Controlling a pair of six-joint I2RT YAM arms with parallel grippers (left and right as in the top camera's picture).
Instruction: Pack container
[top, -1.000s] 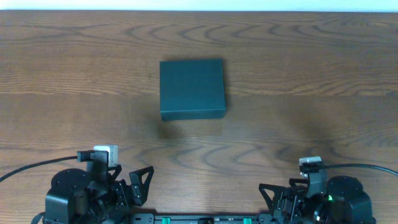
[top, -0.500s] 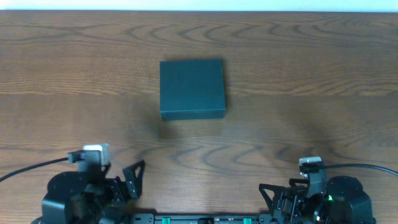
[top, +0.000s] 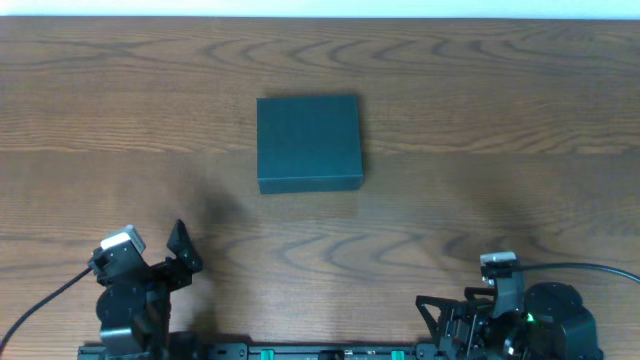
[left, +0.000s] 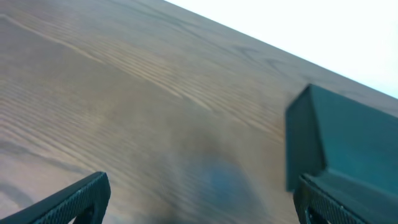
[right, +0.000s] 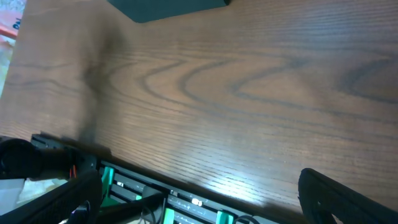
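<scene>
The container (top: 309, 143) is a closed matte dark teal square box, lying flat on the wooden table a little left of centre. It shows at the right edge of the left wrist view (left: 351, 140) and at the top of the right wrist view (right: 168, 6). My left gripper (top: 180, 256) is open and empty at the front left, well short of the box; its fingers frame bare wood in the left wrist view (left: 199, 205). My right gripper (top: 443, 318) is open and empty at the front right, over the table's front edge (right: 199, 208).
The wooden table (top: 500, 120) runs to a white far edge. A black rail with green clips (right: 155, 193) lies along the front edge. Cables trail from both wrist cameras. Something orange and white shows at the right wrist view's left edge (right: 7, 25).
My left arm has swung left and turned, its gripper now further left and pointing up the table. The right arm and the box have not moved.
</scene>
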